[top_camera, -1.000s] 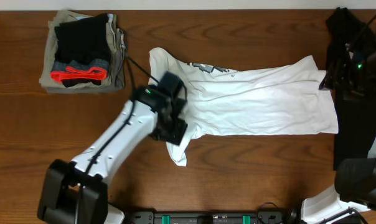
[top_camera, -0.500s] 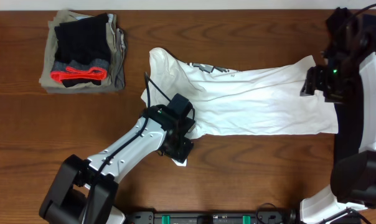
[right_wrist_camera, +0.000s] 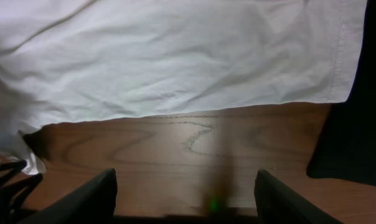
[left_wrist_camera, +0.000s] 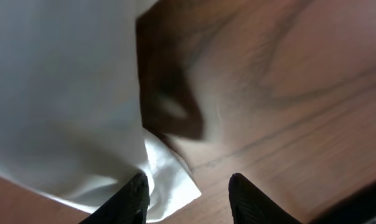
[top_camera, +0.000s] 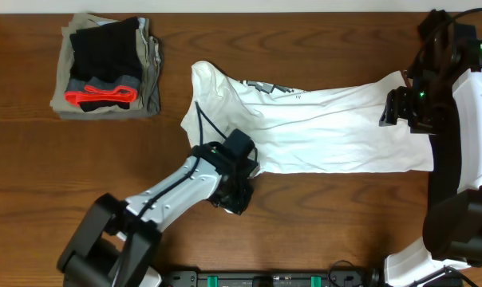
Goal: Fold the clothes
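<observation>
I see the white T-shirt [top_camera: 329, 131] lying lengthwise across the middle of the table [top_camera: 329, 231], collar end to the left, hem to the right. Its print [top_camera: 265, 88] sits on the far edge near the left end.

My left gripper [top_camera: 239, 187] is down at the shirt's near-left corner, where a sleeve hangs toward me. In the left wrist view the sleeve tip [left_wrist_camera: 169, 186] lies between the fingers [left_wrist_camera: 135, 196]. It rests against the left one, and bare wood shows between it and the right one. The jaws stand apart, not clamped on the cloth.

My right gripper [top_camera: 393, 112] is at the right end of the shirt, over its near side, short of the hem. The right wrist view shows its fingers [right_wrist_camera: 88, 193] spread wide with only wood between them, and the shirt's edge [right_wrist_camera: 175, 109] running just beyond.

A black shirt [top_camera: 444, 175] lies along the right edge of the table, touching the white hem. A stack of folded clothes [top_camera: 105, 68] sits at the far left, well apart.
</observation>
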